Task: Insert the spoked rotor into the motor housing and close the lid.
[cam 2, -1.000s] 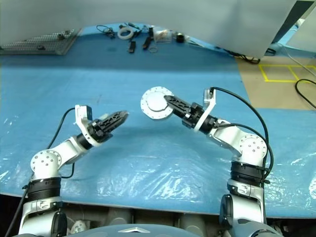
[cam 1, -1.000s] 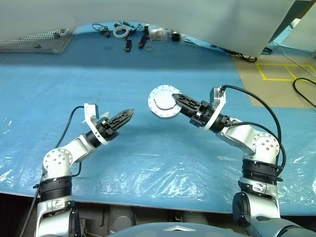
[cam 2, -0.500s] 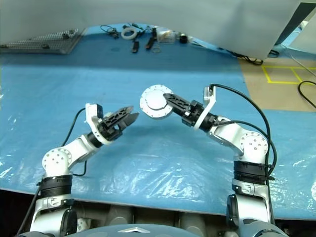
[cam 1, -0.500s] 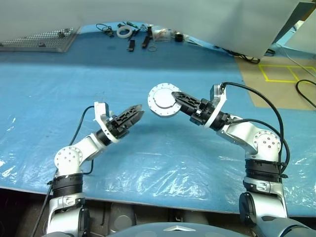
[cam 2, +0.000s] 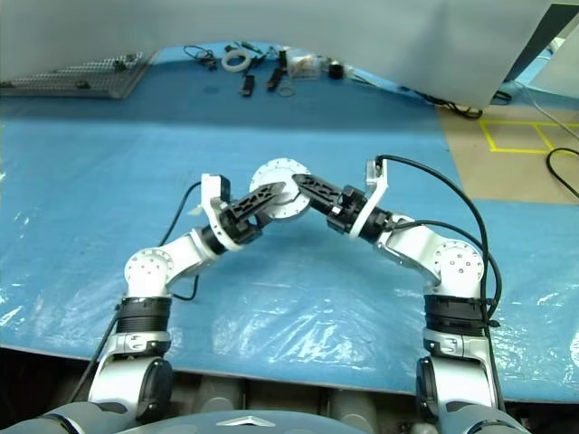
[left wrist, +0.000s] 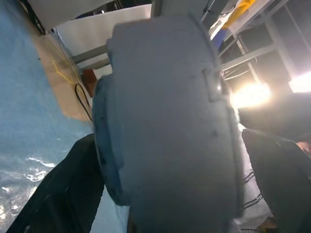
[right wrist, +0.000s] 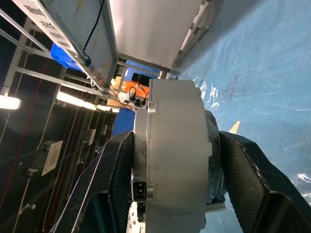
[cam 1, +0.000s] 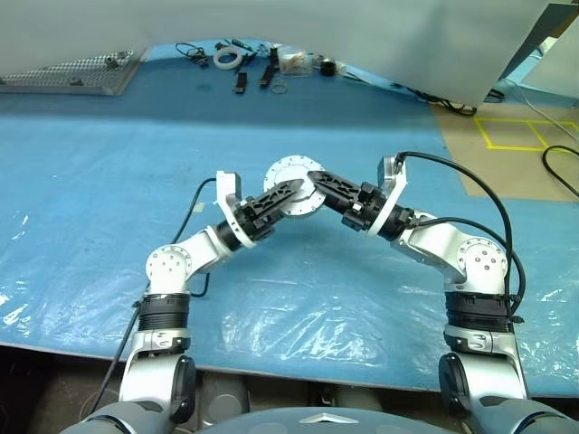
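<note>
**A:** Start nearest you: what are your grippers doing?

**B:** Your right gripper (cam 1: 314, 177) is clamped on the motor housing (cam 1: 291, 187), one finger across each flat face, holding it off the blue sheet (cam 1: 90, 163) at the centre of your view. Your left gripper (cam 1: 291, 187) comes in from seven o'clock with its jaws spread wide either side of the same housing, not gripping.

**A:** How will it handle?

**B:** You should expect rigid metal, fairly heavy for its size, with smooth faces that could slip. Take it across the rim, or flat-to-flat as now.

**A:** Count?

**B:** You have one housing, two grippers, and at twelve o'clock, far off, a scatter of small parts (cam 1: 258, 65) too small for you to count.
</note>
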### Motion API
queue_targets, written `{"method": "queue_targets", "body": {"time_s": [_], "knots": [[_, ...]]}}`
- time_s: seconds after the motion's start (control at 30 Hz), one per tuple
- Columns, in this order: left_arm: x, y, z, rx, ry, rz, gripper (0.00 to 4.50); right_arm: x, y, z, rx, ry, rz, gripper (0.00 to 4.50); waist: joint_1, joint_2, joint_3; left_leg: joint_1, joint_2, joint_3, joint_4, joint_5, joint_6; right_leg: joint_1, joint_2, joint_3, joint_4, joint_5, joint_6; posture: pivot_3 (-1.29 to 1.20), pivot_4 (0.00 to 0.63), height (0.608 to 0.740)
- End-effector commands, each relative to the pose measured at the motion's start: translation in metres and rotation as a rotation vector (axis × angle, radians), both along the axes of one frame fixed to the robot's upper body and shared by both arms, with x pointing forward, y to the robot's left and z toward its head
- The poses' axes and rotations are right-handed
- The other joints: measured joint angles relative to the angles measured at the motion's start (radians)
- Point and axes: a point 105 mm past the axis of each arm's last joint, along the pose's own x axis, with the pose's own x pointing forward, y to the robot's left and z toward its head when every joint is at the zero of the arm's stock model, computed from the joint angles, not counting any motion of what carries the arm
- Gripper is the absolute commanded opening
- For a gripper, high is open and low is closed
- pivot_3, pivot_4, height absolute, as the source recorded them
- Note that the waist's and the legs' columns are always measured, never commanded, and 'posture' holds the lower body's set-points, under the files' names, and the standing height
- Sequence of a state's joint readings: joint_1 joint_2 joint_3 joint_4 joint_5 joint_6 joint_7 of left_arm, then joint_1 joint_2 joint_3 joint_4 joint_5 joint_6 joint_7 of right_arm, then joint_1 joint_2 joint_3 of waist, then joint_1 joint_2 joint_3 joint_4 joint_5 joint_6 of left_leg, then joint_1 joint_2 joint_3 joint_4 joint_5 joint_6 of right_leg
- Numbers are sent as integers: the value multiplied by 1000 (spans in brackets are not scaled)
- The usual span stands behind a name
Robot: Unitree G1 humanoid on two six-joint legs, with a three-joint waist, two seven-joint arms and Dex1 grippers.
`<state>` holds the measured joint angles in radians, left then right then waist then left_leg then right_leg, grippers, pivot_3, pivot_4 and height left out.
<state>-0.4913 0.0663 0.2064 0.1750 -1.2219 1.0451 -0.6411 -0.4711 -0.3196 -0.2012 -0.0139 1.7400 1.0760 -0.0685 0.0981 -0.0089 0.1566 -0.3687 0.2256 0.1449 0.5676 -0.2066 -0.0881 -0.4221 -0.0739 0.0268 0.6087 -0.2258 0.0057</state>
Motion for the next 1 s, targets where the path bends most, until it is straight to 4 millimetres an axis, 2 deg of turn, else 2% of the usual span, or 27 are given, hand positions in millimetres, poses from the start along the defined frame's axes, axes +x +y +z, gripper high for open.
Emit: {"method": "queue_targets", "body": {"time_s": [0.03, 0.27, 0.37, 0.47, 0.6, 1.0], "knots": [[3, -2, 11, -23, -36, 4, 4466, -9, 1, 24, 65, -87, 32, 2458, -1, 0, 0, 0, 0, 0, 0, 0, 0, 0, 0, 0, 0, 0, 0, 0, 150, 740], [17, 5, 7, -7, -5, 69, 4466, -9, -1, 22, 56, -85, 27, 2458, 0, 0, 0, 0, 0, 0, 2, 0, 0, 0, 0, 0, 1, 1, 1, 0, 150, 740], [17, 2, 4, 12, 2, 70, 4466, -9, -1, 22, 54, -82, 25, 2458, 0, 0, 0, 0, 0, 0, 3, 0, 0, 0, 0, 0, 1, 1, 1, 0, 150, 740], [15, 1, 2, 9, 0, 59, 3838, -8, 0, 20, 51, -80, 23, 2458, 0, 0, 0, -1, 0, 0, 3, 0, 0, 0, 0, 0, 1, 1, 1, 0, 150, 740], [11, 0, 2, 9, -9, 42, 2562, -8, 0, 20, 50, -79, 21, 2458, -1, 0, 0, -1, 0, 0, 3, 0, 0, 0, 0, 0, 1, 1, 1, 0, 150, 740], [12, 2, 3, 8, -9, 47, 2524, -8, 0, 17, 54, -68, 20, 2458, 0, 0, 0, -1, 0, 0, 4, 0, 0, 0, 0, 0, 1, 1, 1, 0, 150, 740]]}}
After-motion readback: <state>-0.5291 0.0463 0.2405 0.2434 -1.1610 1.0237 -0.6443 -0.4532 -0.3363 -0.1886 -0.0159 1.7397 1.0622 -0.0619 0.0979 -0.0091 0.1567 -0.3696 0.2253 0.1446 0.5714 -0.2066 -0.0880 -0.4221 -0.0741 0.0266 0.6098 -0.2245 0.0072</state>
